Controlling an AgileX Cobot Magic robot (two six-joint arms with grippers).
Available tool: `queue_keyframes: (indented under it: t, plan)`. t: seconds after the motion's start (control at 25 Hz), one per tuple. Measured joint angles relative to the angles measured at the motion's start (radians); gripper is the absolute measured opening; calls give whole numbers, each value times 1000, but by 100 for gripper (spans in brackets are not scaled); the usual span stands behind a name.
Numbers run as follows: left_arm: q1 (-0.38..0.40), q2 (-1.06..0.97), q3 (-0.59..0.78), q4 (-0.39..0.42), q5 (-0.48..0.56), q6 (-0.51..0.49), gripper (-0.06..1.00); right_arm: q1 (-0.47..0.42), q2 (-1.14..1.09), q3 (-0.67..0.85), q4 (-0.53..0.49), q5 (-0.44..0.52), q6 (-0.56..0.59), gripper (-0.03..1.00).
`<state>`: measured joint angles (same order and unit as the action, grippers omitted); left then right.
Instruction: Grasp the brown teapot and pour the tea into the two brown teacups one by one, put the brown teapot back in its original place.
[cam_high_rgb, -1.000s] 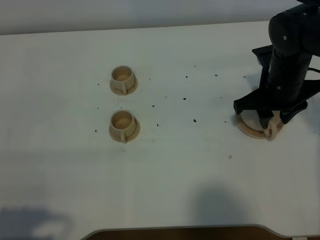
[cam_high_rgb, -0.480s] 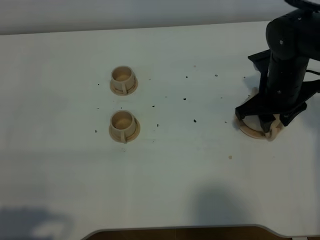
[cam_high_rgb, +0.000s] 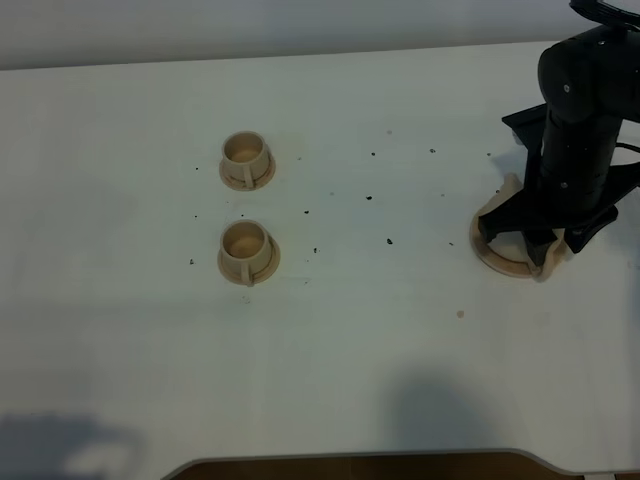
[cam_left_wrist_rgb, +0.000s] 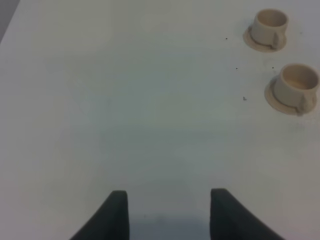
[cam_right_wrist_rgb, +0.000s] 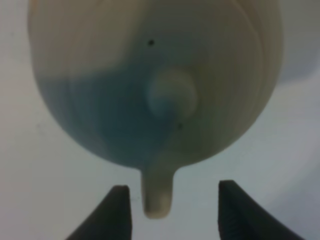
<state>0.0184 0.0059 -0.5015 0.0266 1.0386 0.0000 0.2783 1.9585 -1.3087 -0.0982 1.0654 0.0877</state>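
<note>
The brown teapot (cam_right_wrist_rgb: 160, 85) fills the right wrist view, seen from above with its knobbed lid. In the high view the right arm mostly covers it; only a tan edge (cam_high_rgb: 511, 190) and its loop handle (cam_high_rgb: 549, 264) show. It sits on the round tan coaster (cam_high_rgb: 492, 255) at the right. My right gripper (cam_right_wrist_rgb: 172, 215) is open, with the teapot's handle (cam_right_wrist_rgb: 159, 197) between its fingers. The two brown teacups (cam_high_rgb: 246, 160) (cam_high_rgb: 247, 250) stand left of centre, one behind the other. They also show in the left wrist view (cam_left_wrist_rgb: 270, 27) (cam_left_wrist_rgb: 297, 85). My left gripper (cam_left_wrist_rgb: 167, 215) is open over bare table.
Small dark specks (cam_high_rgb: 389, 241) are scattered on the white table between the cups and the teapot. The table's front edge (cam_high_rgb: 360, 462) has a curved cut-out. The left arm is out of the high view.
The right arm has shifted slightly right and down over the teapot, uncovering a tan edge of it on the left. The cups have not moved.
</note>
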Motion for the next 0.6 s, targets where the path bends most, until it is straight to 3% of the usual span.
queue_keyframes:
  t: [0.6]
  plan:
    - [0,0,0,0,0,0,39,-12,5,0,-18,-19,-23,42]
